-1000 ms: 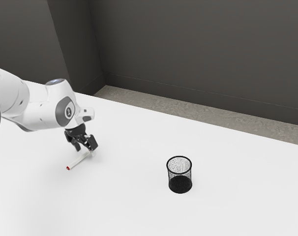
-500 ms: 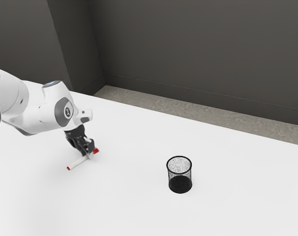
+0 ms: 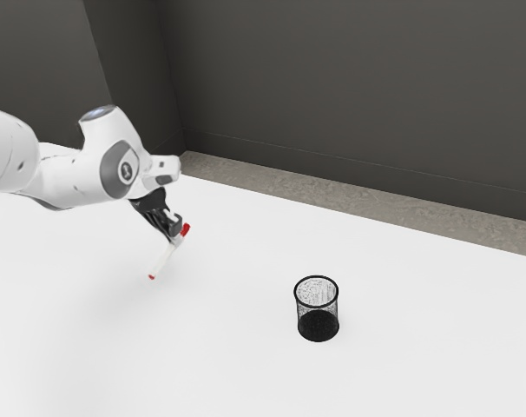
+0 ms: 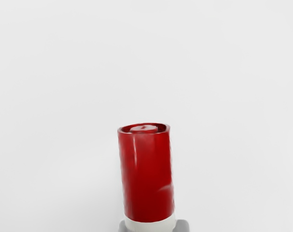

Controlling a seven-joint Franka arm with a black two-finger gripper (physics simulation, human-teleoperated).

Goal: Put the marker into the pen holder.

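My gripper (image 3: 175,239) is shut on the white marker (image 3: 163,260) near its red-capped end, above the table at the exterior view's left. The marker hangs tilted, its cap up toward the exterior view's right and its small red tip low. In the wrist view the marker's red cap (image 4: 146,176) stands large, with grey fingertips (image 4: 183,225) at either side of the white barrel just below it. The black mesh pen holder (image 3: 317,327) stands upright on the table, apart from the marker, toward the exterior view's right.
The white table (image 3: 402,295) stretches around the pen holder. Beyond its far edge lie a strip of brownish floor (image 3: 272,181) and a dark wall (image 3: 350,87).
The gripper closed on the marker, then rose with it and moved toward the exterior view's right. The marker came off the table and tilts more steeply. The pen holder stayed put.
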